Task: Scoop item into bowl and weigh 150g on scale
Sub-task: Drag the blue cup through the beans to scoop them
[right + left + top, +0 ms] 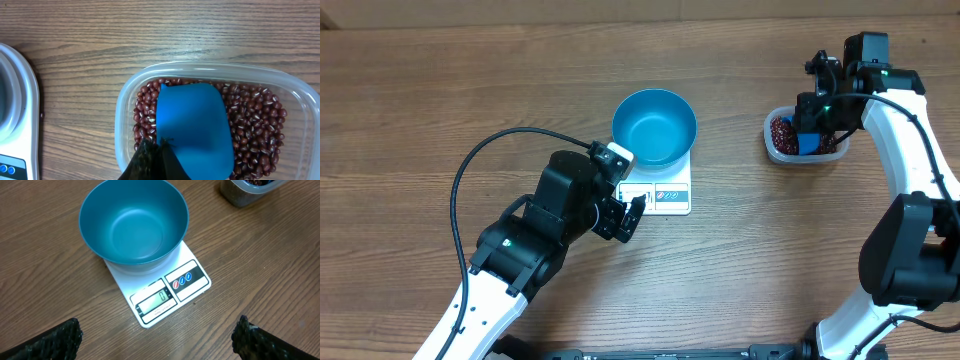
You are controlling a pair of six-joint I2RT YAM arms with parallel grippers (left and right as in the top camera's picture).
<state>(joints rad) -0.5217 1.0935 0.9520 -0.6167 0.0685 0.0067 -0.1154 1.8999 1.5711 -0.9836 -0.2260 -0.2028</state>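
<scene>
The bright blue bowl (pixel 654 127) (pixel 134 222) stands empty on the white scale (pixel 670 195) (pixel 192 277), whose display shows zero. My left gripper (pixel 625 218) (pixel 156 339) hovers open just in front of the scale, with nothing between its fingers. The item, small dark red-brown beans (pixel 780 133) (pixel 255 120), fills a clear tub (pixel 770 148) (pixel 125 117) at the right. My right gripper (pixel 815 118) (pixel 159 146) is shut on a small blue scoop (pixel 807 141) (pixel 195 127), which lies open side down on the beans inside the tub.
The scale's rounded corner (pixel 22 100) shows at the left edge of the right wrist view, a hand's width from the tub. A black cable (pixel 470 170) loops over the table left of the left arm. Bare wooden tabletop surrounds everything.
</scene>
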